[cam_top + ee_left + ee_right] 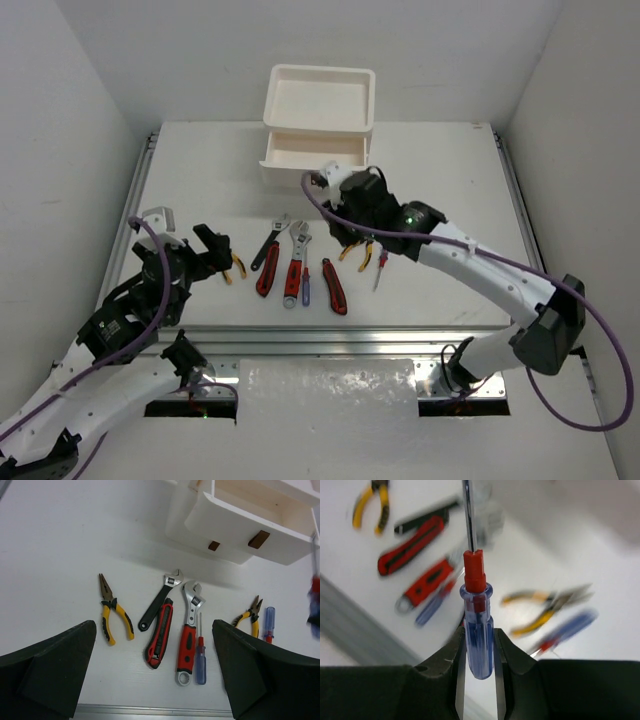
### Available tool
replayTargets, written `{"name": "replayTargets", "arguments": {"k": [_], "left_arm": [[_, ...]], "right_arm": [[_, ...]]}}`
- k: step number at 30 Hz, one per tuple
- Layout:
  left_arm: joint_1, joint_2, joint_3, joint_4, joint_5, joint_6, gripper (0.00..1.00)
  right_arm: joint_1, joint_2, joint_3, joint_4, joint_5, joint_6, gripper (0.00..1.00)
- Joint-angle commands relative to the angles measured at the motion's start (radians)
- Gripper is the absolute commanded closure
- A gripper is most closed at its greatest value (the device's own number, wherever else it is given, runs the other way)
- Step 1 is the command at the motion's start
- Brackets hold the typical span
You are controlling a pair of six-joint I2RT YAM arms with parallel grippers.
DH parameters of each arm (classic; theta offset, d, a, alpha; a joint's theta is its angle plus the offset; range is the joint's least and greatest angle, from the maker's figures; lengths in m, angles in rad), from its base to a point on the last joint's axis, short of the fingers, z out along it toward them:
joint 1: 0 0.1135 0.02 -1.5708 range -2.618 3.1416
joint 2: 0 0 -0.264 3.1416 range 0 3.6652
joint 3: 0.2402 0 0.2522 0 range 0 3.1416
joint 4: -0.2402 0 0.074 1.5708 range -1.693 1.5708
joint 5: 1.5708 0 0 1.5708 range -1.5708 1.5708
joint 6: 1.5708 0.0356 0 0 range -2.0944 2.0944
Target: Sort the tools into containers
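Observation:
My right gripper [479, 665] is shut on a blue-handled screwdriver [477, 635] with a red collar, its shaft pointing away from the fingers. In the top view this gripper [330, 183] hovers just in front of the open drawer [315, 150] of the white container [322, 72]. My left gripper [155, 680] is open and empty, above the table's left side. Before it lie yellow pliers [112, 612], a black-handled wrench [159, 600], a red-handled wrench [189, 630], a blue screwdriver [200, 655], more yellow pliers [251, 617] and another blue screwdriver [269, 625].
A red and black utility knife [160, 640] lies between the wrenches, and a second one [334, 287] lies right of the screwdriver. The container's drawers [240, 525] have dark handles [258, 539]. A metal rail [330, 340] runs along the near table edge. White walls close both sides.

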Motion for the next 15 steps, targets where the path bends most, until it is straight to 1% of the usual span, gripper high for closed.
{"name": "replayTargets", "arguments": {"k": [1,2,3,4,5,7,8,9,10,11,12,13,14,15], "left_arm": [[0.006,-0.010,-0.010,0.044,0.008,0.025,0.00],[0.007,-0.012,-0.008,0.044,0.008,0.025,0.00],[0.007,-0.012,-0.010,0.044,0.009,0.025,0.00],[0.010,-0.016,-0.010,0.044,0.012,0.025,0.00],[0.024,-0.021,-0.010,0.047,0.017,0.025,0.00],[0.053,-0.042,-0.014,0.055,0.032,0.036,0.00],[0.071,-0.053,-0.019,0.074,0.061,0.043,0.00],[0.114,-0.077,-0.027,0.093,0.087,0.056,0.00],[0.139,-0.088,-0.045,0.113,0.115,0.085,0.00],[0.160,-0.096,-0.053,0.148,0.150,0.097,0.00],[0.199,-0.102,-0.057,0.159,0.202,0.106,0.00],[0.208,-0.102,-0.064,0.165,0.216,0.115,0.00],[0.211,-0.099,-0.062,0.164,0.221,0.116,0.00],[0.211,-0.093,-0.061,0.160,0.221,0.116,0.00]], "right_arm": [[-0.030,0.104,0.189,0.175,0.048,-0.379,0.93],[-0.041,0.140,0.222,0.241,0.052,-0.429,0.93],[-0.065,0.180,0.291,0.276,0.063,-0.475,0.92],[-0.080,0.259,0.327,0.313,0.076,-0.550,0.91],[-0.109,0.302,0.403,0.376,0.093,-0.584,0.91],[-0.137,0.393,0.500,0.410,0.113,-0.671,0.91],[-0.151,0.489,0.556,0.390,0.113,-0.691,0.91],[-0.177,0.537,0.682,0.369,0.109,-0.710,0.91],[-0.185,0.583,0.742,0.352,0.113,-0.748,0.90],[-0.193,0.664,0.793,0.318,0.127,-0.766,0.90],[-0.203,0.694,0.869,0.304,0.129,-0.786,0.89],[-0.206,0.717,0.887,0.297,0.136,-0.826,0.88],[-0.208,0.728,0.884,0.313,0.150,-0.845,0.80],[-0.208,0.717,0.843,0.330,0.176,-0.857,0.65]]}}
